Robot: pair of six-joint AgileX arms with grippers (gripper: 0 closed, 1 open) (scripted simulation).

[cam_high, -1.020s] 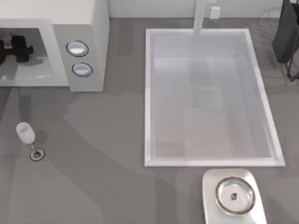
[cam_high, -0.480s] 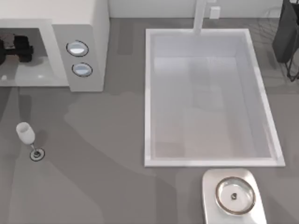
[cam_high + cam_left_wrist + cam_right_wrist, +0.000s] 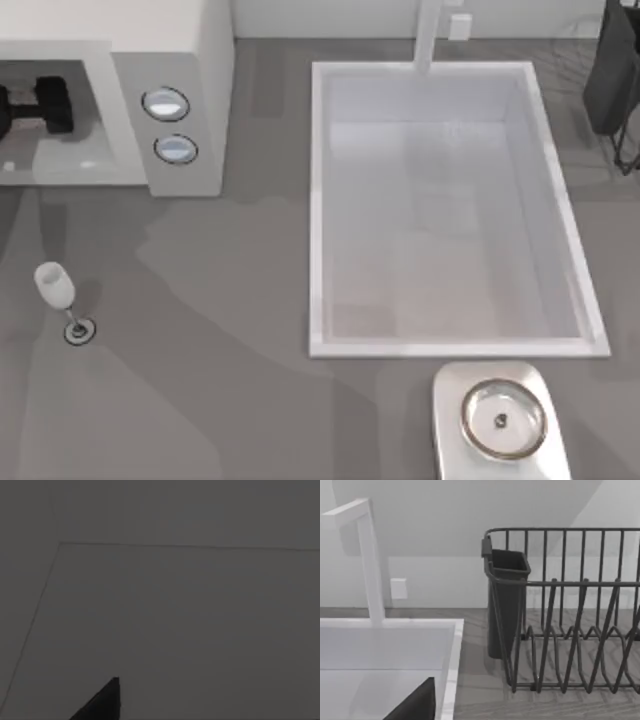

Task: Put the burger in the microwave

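Left gripper (image 3: 45, 105) is sitting inside the grey recess of the large white boxy microwave (image 3: 190, 60) at ten o'clock on the table, now reaching slightly further right than half a second ago. Cannot tell how its fingers stand. Left wrist view is dark. Burger's whereabouts: cannot tell. Clear wine glass (image 3: 56, 288) is standing unmoved at eight o'clock. Right arm is parked by the dark wire dish rack (image 3: 570, 625) at two o'clock.

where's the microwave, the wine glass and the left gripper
microwave (image 3: 205, 95), top view, white side wall beside the dials
wine glass (image 3: 54, 285), top view, bowl
left gripper (image 3: 45, 105), top view, dark body inside the microwave's cavity
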